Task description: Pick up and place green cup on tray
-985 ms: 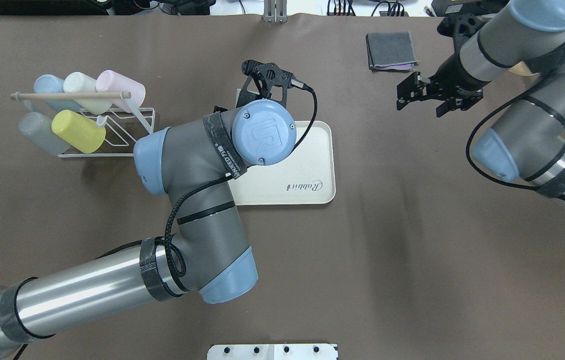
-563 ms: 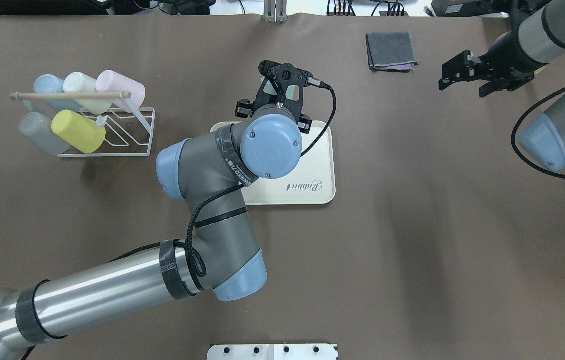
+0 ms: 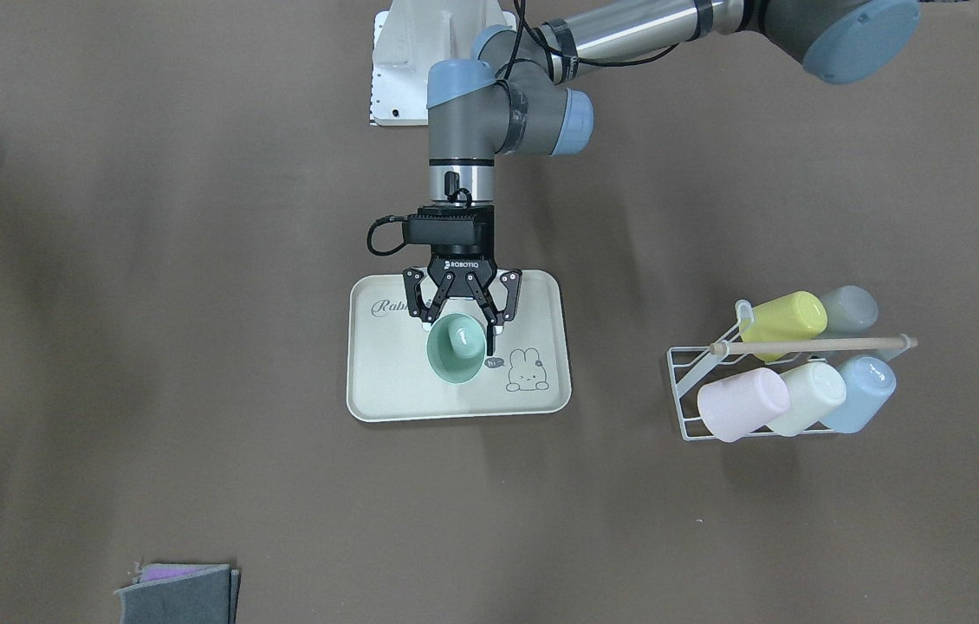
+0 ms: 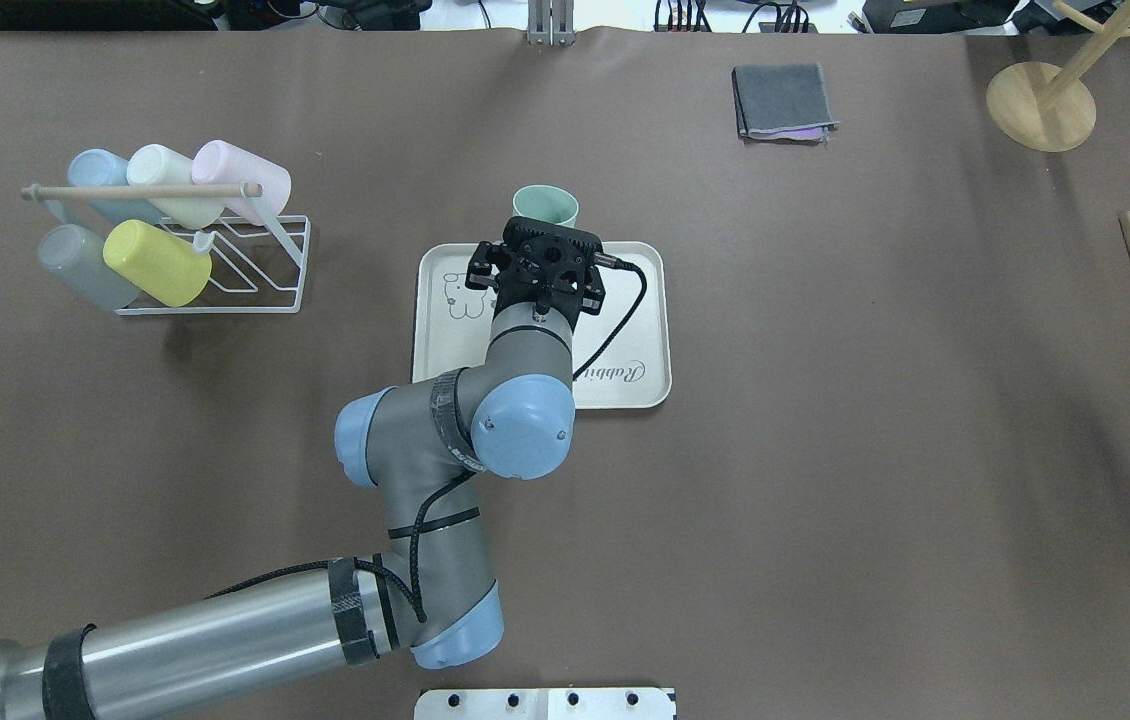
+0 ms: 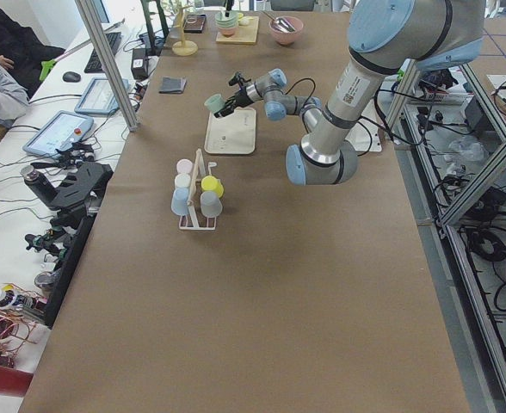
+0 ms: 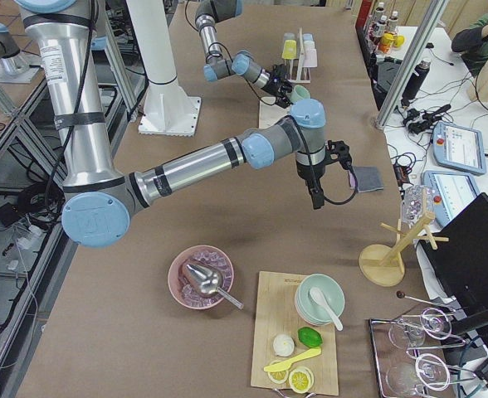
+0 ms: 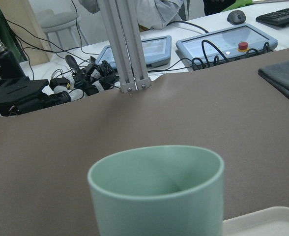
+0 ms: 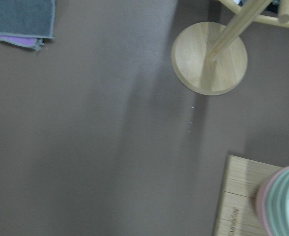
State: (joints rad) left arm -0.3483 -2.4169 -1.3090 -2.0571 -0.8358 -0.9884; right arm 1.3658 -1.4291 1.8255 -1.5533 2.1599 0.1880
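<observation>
We see the left end effector (image 3: pixel 457 334) clamped on the green cup (image 3: pixel 453 357), its fingers around the outside. The cup sits over the tray (image 3: pixel 385 386) in mid-desk (image 3: pixel 195 260), its mouth tipped away from the robot. The right end effector (image 6: pixel 317 196) is open and empty.
</observation>
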